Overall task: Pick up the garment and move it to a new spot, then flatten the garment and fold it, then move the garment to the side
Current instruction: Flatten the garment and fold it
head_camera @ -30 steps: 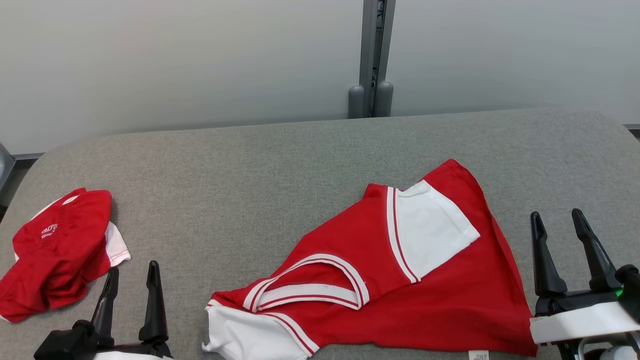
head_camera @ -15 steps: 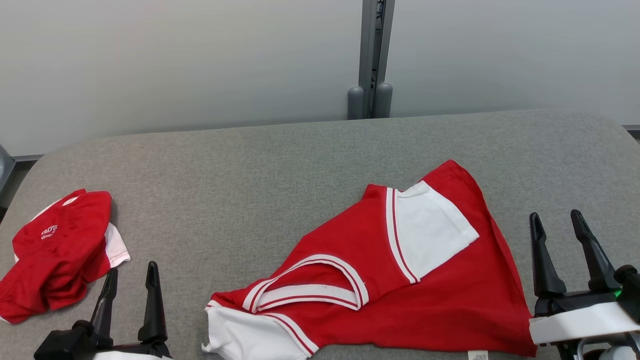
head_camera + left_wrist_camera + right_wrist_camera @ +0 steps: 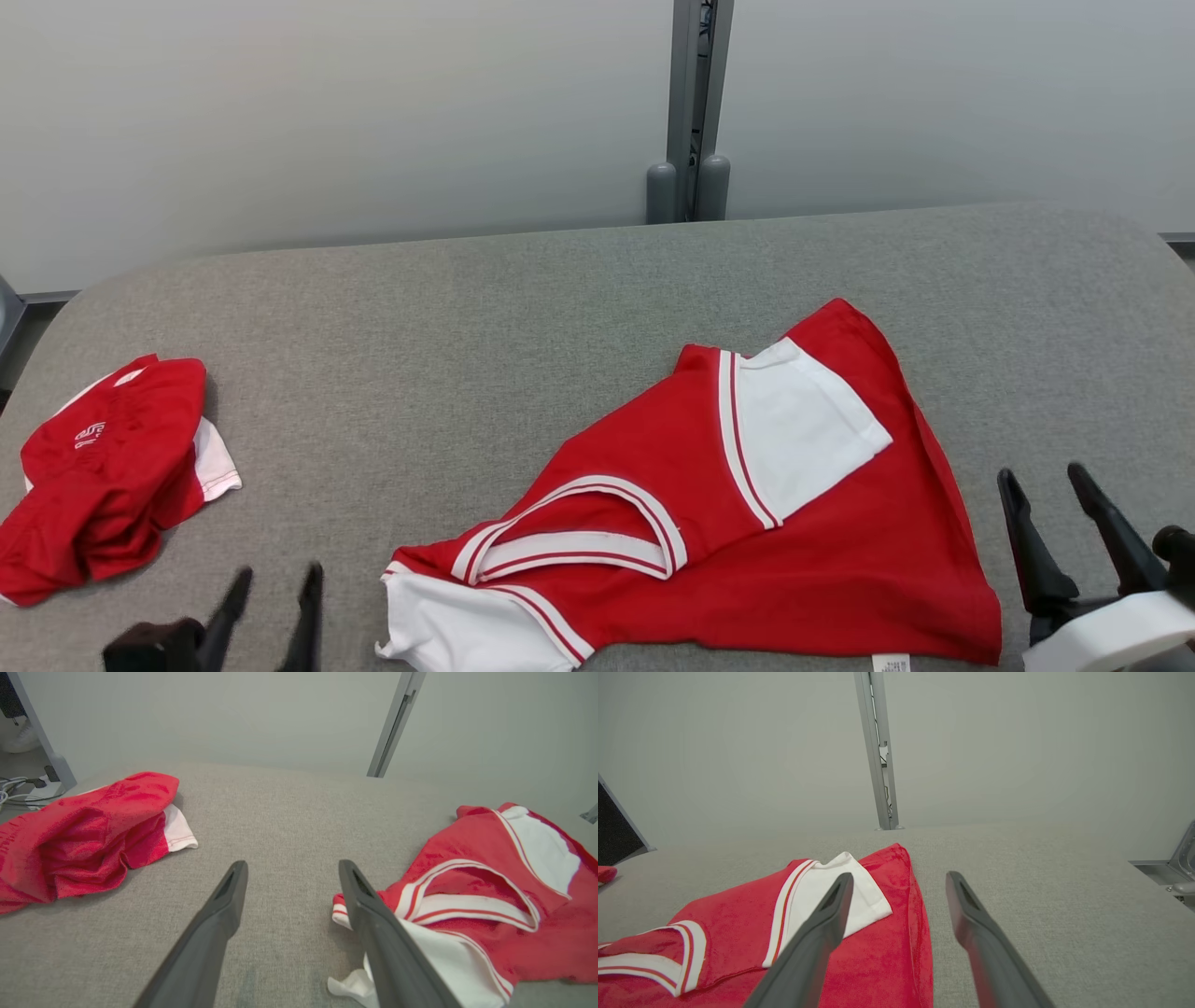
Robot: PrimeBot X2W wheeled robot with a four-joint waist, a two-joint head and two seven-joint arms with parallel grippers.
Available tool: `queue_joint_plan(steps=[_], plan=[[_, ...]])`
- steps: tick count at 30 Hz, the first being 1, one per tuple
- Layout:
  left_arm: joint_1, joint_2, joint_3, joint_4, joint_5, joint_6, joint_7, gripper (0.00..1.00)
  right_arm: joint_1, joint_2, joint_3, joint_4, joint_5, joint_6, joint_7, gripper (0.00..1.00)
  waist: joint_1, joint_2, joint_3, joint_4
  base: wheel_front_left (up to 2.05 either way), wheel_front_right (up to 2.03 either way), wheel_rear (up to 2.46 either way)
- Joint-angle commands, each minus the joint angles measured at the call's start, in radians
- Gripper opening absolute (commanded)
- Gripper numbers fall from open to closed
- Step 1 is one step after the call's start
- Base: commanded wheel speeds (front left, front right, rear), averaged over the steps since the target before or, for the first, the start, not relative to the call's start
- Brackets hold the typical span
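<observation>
Your garment (image 3: 747, 523), the red shirt with white sleeves and a striped collar, lies part-spread on the grey tabletop (image 3: 467, 327), right of centre and against the near edge at about 5 o'clock from the middle of the head view. Its long axis runs on a slant: the collar and one white sleeve sit at the 8 o'clock end, and the red corner beyond the other sleeve is at the 2 o'clock end. That slant is what your coming move turns on, because the two arms bracket the shirt along it. From the right jaws the cloth lies at 9 o'clock, with the side edge just beside them. From the left jaws it lies at 3 o'clock, with the loose white sleeve corner just beside them. Neither arm looks clearly nearer, so I judge this to be a two-handed pickup, each arm taking its own end. Both pairs of jaws stand wide apart and carry nothing, hovering low at the near edge. A second red garment (image 3: 103, 485) sits crumpled at 9 o'clock on the tabletop, well apart from yours and beyond the left jaws.
</observation>
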Motion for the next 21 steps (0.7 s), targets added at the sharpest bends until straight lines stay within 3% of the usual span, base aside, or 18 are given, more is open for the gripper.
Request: queue_joint_plan(steps=[1,6,12,21], plan=[[0.029,0.024,-0.013,0.002,-0.007,-0.009,0.075,1.00,0.017,-0.038,0.023,0.018,0.051,0.000,0.049,1.00,0.0000,-0.0001,0.001,0.001,0.00,0.00,0.00],[0.079,0.067,-0.038,-0.032,-0.045,-0.021,0.279,1.00,0.053,-0.114,0.086,0.053,0.187,0.000,0.207,1.00,0.0000,-0.0001,0.008,0.003,0.00,0.00,0.00],[0.089,0.091,-0.068,-0.060,-0.067,-0.028,0.414,1.00,0.075,-0.139,0.140,0.087,0.297,0.000,0.381,1.00,0.0000,-0.0001,0.027,0.003,0.00,0.00,0.00],[0.050,0.123,-0.118,-0.043,-0.088,-0.045,0.529,1.00,0.050,-0.142,0.188,0.102,0.344,0.000,0.457,1.00,0.0000,-0.0001,0.064,-0.005,0.00,0.00,0.00]])
